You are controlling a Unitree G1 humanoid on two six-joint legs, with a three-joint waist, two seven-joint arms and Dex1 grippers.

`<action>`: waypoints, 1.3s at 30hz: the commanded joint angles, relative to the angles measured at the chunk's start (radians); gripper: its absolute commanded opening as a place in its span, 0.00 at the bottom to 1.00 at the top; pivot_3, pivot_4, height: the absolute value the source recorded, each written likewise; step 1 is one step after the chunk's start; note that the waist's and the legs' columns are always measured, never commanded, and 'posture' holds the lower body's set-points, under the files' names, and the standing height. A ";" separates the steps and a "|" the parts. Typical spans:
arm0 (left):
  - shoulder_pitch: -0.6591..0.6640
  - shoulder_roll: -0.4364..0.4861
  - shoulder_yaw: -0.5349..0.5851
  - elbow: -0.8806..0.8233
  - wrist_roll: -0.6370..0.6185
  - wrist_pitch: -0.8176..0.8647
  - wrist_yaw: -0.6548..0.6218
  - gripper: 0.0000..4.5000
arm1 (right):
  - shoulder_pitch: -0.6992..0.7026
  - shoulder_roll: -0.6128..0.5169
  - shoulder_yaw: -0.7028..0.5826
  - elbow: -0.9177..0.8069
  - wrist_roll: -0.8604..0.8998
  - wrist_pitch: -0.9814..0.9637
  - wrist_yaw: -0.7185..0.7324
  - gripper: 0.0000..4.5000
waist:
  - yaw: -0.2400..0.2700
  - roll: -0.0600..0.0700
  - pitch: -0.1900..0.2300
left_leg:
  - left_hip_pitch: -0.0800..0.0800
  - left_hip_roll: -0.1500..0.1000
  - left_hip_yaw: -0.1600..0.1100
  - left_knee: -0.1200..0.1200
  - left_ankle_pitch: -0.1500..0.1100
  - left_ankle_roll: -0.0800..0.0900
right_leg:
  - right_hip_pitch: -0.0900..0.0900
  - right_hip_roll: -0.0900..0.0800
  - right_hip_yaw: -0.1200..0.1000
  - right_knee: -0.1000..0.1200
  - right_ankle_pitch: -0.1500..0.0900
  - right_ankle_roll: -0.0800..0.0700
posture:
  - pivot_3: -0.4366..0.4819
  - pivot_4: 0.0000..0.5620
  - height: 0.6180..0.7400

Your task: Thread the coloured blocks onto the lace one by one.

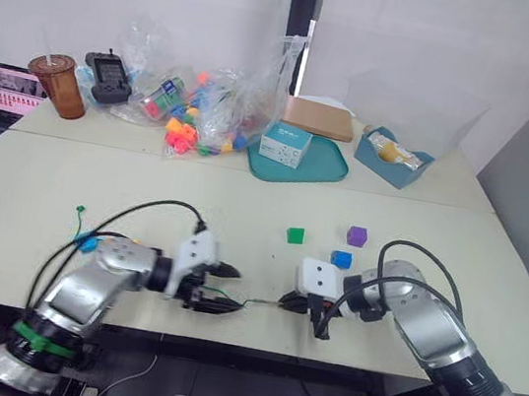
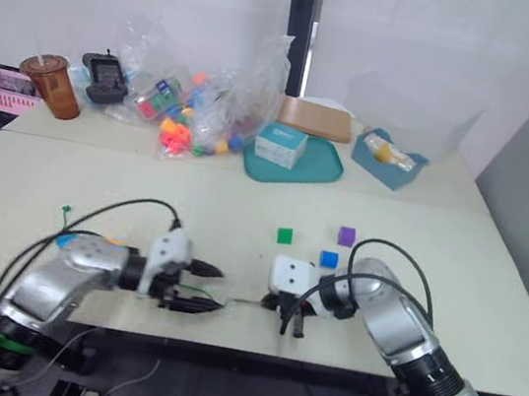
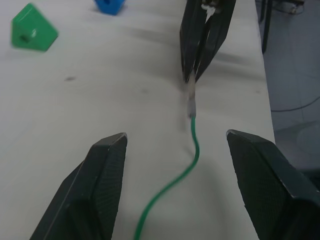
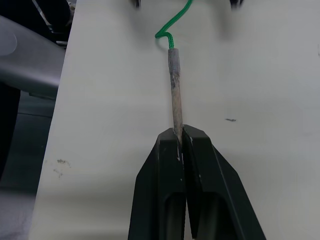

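Observation:
The lace [image 3: 192, 150], a thin green cord, lies near the table's front edge. My right gripper [image 4: 180, 132] is shut on its stiff tan tip [image 4: 175, 95], which points toward my left arm. My left gripper [image 1: 228, 292] is open, its fingers [image 3: 107, 165] spread on either side of the cord just short of the tip. A green block [image 1: 295, 234], a purple block [image 1: 356, 236] and a dark blue block [image 1: 341, 259] sit on the table just beyond my right gripper [image 1: 286, 304]. A light blue block [image 1: 88, 243] rests by my left forearm, near the cord's far end [image 1: 80, 209].
Along the back stand a teal tray [image 1: 325, 162] with a small box [image 1: 284, 144], a clear bag of toys [image 1: 198, 108], a brown cup [image 1: 59, 85], a laptop [image 1: 2, 89] and a blue container [image 1: 395, 158]. Both grippers are close to the table's front edge.

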 commanded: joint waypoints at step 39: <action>-0.008 -0.016 -0.017 0.059 0.003 -0.051 -0.019 0.00 | 0.220 0.035 -0.340 -0.291 0.132 0.350 -0.253 0.88 | 0.007 0.000 0.000 | 0.000 0.000 0.000 0.000 0.000 0.000 | 0.001 0.000 0.000 -0.001 0.000 0.000 | 0.48 0.27 1.00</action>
